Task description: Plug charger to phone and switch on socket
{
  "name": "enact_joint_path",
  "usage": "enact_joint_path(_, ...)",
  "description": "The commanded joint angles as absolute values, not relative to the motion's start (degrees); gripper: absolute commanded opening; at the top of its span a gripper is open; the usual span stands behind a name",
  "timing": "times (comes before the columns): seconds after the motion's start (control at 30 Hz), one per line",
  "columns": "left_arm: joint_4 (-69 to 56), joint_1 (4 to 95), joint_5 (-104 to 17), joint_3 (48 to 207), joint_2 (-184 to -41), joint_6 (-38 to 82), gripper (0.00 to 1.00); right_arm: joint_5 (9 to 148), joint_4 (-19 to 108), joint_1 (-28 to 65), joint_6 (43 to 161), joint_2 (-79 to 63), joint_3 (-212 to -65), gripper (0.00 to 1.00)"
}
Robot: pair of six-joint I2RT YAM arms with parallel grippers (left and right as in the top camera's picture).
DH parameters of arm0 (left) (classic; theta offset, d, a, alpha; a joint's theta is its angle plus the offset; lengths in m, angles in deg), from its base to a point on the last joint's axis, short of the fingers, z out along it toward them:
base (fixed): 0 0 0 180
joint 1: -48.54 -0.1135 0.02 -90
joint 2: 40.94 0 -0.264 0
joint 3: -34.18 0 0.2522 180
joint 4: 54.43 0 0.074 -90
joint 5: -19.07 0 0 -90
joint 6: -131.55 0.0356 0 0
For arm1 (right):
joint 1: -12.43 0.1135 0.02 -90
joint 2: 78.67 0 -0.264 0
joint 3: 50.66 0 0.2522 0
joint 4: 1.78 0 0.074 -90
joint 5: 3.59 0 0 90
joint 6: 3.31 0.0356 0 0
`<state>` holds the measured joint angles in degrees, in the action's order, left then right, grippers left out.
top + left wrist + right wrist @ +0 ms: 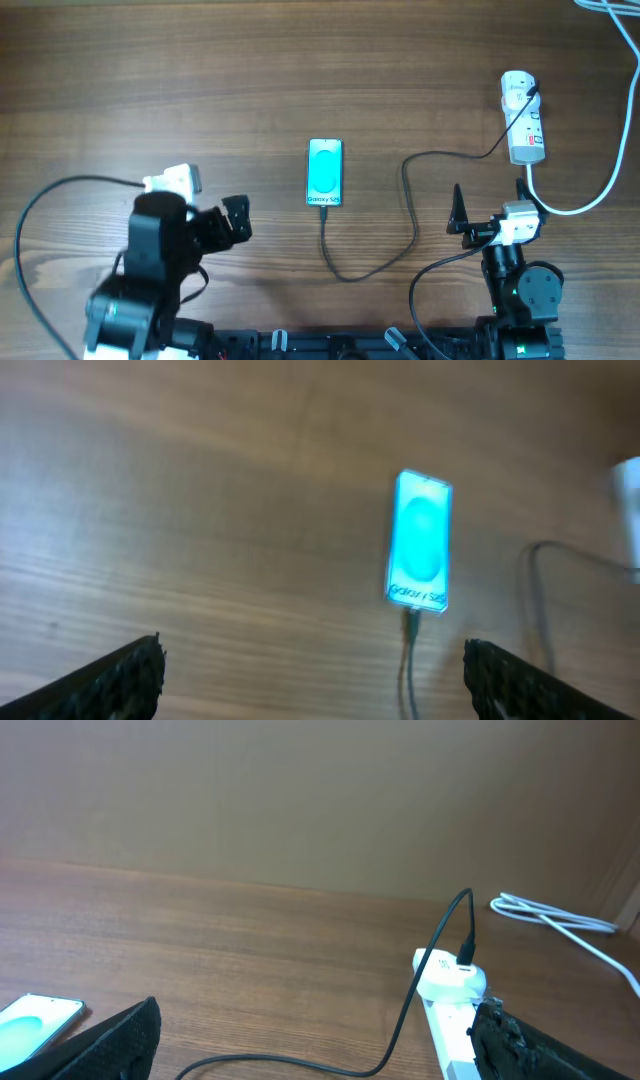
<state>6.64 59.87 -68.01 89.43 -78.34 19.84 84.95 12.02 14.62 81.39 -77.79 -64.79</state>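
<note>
The phone (325,173) lies flat in the middle of the table, teal screen up, also in the left wrist view (421,541) and at the right wrist view's left edge (35,1022). The thin black charger cable (408,215) runs from the phone's near end in a loop to the white socket (523,118) at the far right, where its plug (465,958) sits in the strip. My left gripper (236,218) is open and empty, left of the phone. My right gripper (470,222) is open and empty, just near of the socket.
The socket's thick white cord (600,195) loops right and runs off the far right corner. A wall stands behind the table in the right wrist view.
</note>
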Motion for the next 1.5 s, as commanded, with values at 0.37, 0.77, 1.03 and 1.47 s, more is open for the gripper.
enact_joint_path(0.37, -26.54, 59.65, -59.14, 57.17, -50.63, 21.78, 1.00, 84.43, 11.89, 14.43, 80.69, -78.47, -64.72, 1.00)
enact_joint_path(0.77, -40.96, 58.64, -60.50, 48.25, -41.10, 21.82, 1.00, 84.43, 11.89, 14.43, 80.67, -78.47, -64.72, 1.00)
enact_joint_path(1.03, -43.45, 53.97, -61.78, 48.25, -41.10, 25.43, 1.00, 84.43, 11.89, 14.43, 80.67, -78.47, -64.72, 1.00)
enact_joint_path(1.47, -36.20, 53.53, -70.37, 48.25, -41.10, 41.30, 1.00, 84.43, 11.89, 14.43, 80.69, -78.47, -64.72, 1.00)
